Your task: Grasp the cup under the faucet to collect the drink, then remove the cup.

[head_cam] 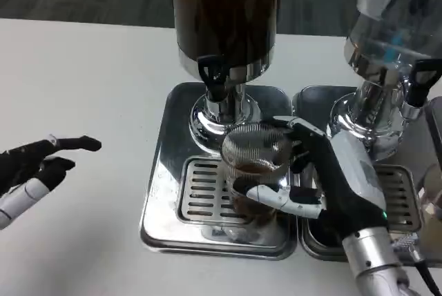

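Left hand (pixel 38 165): nearest the lens, hovering over the bare white table (pixel 83 75), fingers spread, holding nothing.
Drip tray (pixel 166 206): steel, slotted grate, under the dark dispenser (pixel 228 6).
Faucet (pixel 213 75): black tap, above and to the left of the cup.
Cup (pixel 254 172): clear, held at the grate's right edge, brown drink already inside.
Right hand (pixel 324 179): wrapped around the cup's right side, gripping it.
Progress: grasp made and some drink collected, apparently; lifting the cup away remains.
Second dispenser (pixel 394 27): far right, clear, untouched.

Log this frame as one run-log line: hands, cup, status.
right robot hand: grips cup on drip tray | cup: to the right of dark dispenser's faucet, some dark drink inside | left robot hand: holds nothing, off to the side | cup not yet removed
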`<state>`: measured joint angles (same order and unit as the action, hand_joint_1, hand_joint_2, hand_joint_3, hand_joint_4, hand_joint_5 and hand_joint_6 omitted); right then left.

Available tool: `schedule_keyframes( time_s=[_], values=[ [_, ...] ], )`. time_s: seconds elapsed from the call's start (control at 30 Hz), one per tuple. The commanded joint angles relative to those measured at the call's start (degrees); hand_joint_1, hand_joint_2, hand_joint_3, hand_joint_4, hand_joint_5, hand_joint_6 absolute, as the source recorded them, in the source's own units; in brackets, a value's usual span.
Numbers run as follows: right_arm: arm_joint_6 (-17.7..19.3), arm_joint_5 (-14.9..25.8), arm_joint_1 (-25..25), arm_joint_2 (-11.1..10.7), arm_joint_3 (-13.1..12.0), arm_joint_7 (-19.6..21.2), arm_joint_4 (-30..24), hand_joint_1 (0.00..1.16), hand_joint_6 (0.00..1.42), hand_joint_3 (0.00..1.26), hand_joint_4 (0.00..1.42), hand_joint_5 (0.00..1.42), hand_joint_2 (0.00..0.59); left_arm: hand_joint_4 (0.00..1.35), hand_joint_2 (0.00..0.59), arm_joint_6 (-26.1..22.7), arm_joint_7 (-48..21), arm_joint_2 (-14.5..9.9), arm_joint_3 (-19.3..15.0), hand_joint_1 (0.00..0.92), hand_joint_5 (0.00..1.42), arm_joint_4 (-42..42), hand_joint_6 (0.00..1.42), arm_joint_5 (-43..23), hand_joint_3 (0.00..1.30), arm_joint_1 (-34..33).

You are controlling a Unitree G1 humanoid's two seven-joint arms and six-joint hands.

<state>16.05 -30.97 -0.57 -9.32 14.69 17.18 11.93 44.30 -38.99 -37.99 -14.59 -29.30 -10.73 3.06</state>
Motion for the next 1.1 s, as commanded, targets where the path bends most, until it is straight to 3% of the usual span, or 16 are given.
schedule_keyframes(
  time_s=[0.03, 0.47, 0.6, 0.87, 1.1],
  values=[
    [0.19, 0.06, 1.13, 0.40, -1.07, 1.49, -2.27, 0.69, 0.72, 0.51, 0.55, 0.65, 0.213, 0.21, 0.150, 0.31, -0.64, -0.30, 0.87, 0.000, 0.15, -1.18, 0.29, 0.45, 0.34, -1.39],
    [1.13, 0.09, 4.03, 0.71, -3.56, 3.38, -6.96, 0.72, 0.76, 0.53, 0.58, 0.69, 0.207, 0.21, 0.148, 0.60, -1.13, 0.07, 2.73, 0.000, 0.14, -1.01, 0.29, 0.36, 0.33, -2.25],
    [0.68, -0.04, 4.99, 0.85, -4.06, 3.16, -8.66, 0.73, 0.78, 0.53, 0.59, 0.69, 0.207, 0.19, 0.149, 1.27, -1.39, 0.80, 4.73, 0.000, 0.14, 0.13, 0.29, 1.26, 0.32, -2.34],
    [0.08, -0.08, 6.79, 0.92, -4.90, 2.63, -11.88, 0.75, 0.79, 0.55, 0.60, 0.72, 0.200, 0.05, 0.148, 3.88, 0.21, 1.44, 7.43, 0.000, 0.08, 0.34, 0.27, 4.56, 0.20, -3.58],
    [-0.16, 0.78, 8.41, 1.26, -5.44, 1.44, -14.50, 0.77, 0.81, 0.55, 0.60, 0.73, 0.194, 0.00, 0.138, 6.69, 2.79, 1.39, 8.98, 0.000, 0.00, -0.68, 0.22, 8.95, 0.12, -5.22]
  ],
)
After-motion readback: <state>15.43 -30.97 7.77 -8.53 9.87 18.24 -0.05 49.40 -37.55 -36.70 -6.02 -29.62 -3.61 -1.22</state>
